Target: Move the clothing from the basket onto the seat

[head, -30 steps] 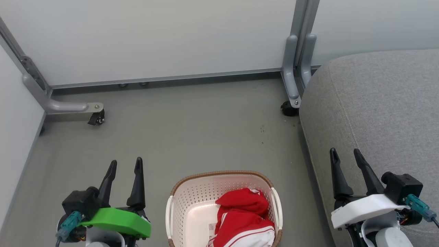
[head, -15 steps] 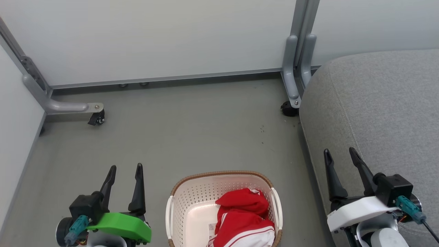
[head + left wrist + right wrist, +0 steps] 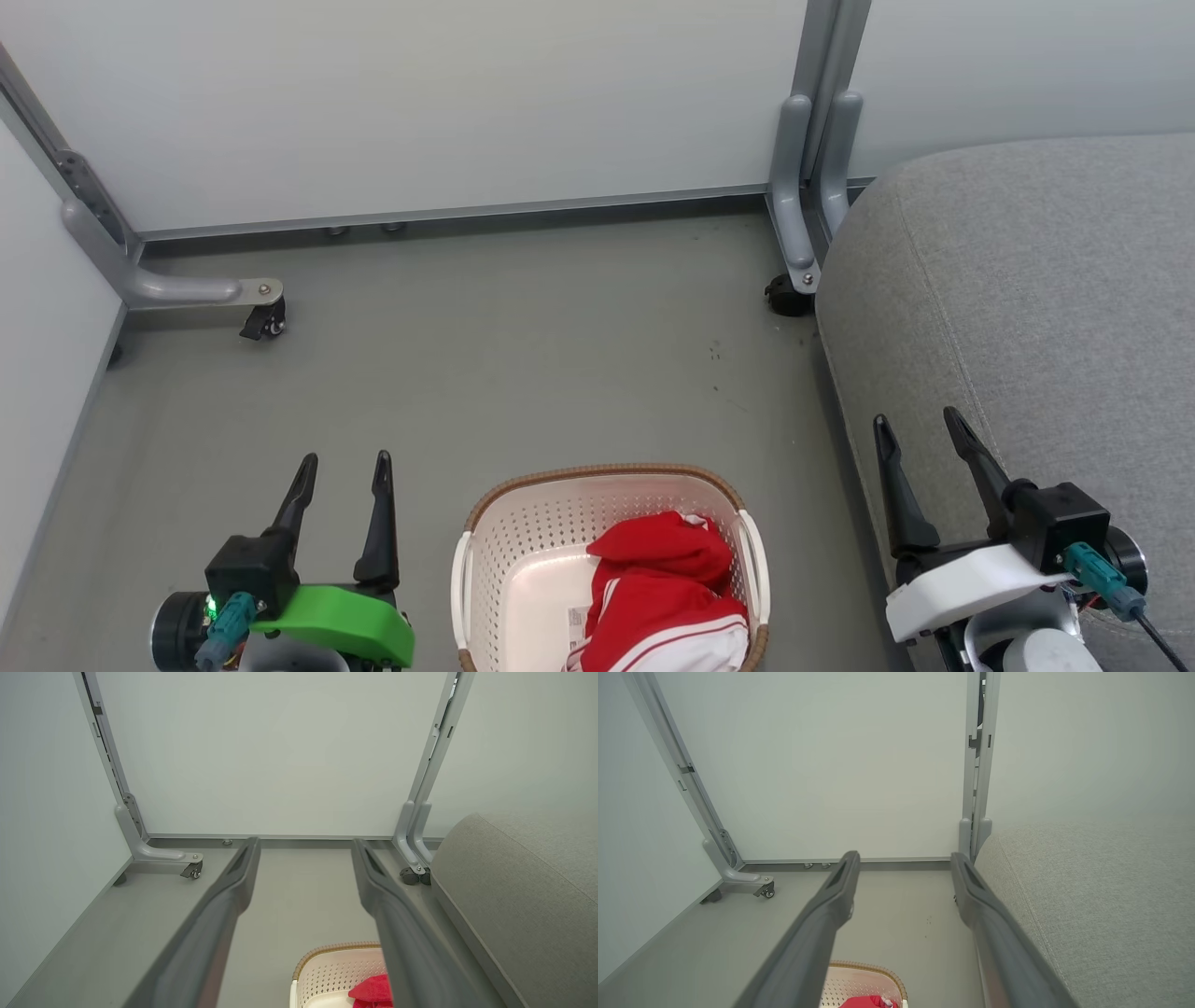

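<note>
2 wide, empty hands, left hand (image 3: 344, 456) and right hand (image 3: 915, 416), flank the basket (image 3: 523, 487) holding red clothing (image 3: 667, 579).

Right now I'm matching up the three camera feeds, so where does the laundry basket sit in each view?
Head view: basket at bottom centre, cut by the edge.
Left wrist view: basket at bottom edge, right of centre.
Right wrist view: basket at bottom edge, just left of centre.
Shared landmark: the grey castor foot on the floor, left in all three.
</note>
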`<state>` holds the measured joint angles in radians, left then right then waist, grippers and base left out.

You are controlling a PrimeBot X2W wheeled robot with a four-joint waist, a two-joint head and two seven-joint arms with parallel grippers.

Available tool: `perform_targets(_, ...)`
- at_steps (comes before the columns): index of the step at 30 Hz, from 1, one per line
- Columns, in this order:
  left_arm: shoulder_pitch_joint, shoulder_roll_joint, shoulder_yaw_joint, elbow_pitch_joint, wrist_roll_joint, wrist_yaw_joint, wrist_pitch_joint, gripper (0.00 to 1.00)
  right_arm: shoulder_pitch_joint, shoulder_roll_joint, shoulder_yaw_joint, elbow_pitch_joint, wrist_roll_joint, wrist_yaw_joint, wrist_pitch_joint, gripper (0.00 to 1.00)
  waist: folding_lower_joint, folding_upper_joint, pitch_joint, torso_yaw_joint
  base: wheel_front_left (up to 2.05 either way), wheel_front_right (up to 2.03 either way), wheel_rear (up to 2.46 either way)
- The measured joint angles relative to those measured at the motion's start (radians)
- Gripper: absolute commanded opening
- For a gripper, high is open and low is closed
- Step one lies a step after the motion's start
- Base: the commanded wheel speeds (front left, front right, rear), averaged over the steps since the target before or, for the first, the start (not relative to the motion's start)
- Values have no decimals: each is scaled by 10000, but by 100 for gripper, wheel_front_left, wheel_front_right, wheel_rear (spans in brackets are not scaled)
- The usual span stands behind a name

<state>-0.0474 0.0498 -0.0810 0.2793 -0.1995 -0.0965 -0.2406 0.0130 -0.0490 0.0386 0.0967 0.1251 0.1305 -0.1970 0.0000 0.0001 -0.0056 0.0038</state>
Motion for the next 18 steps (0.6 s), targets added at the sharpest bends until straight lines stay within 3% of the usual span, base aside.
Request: perform_targets(18,12,-2,-159,75,495,100,-221,100,47,0,69,-48,-481,2,-157,100,0,0,94,27,0,0,0)
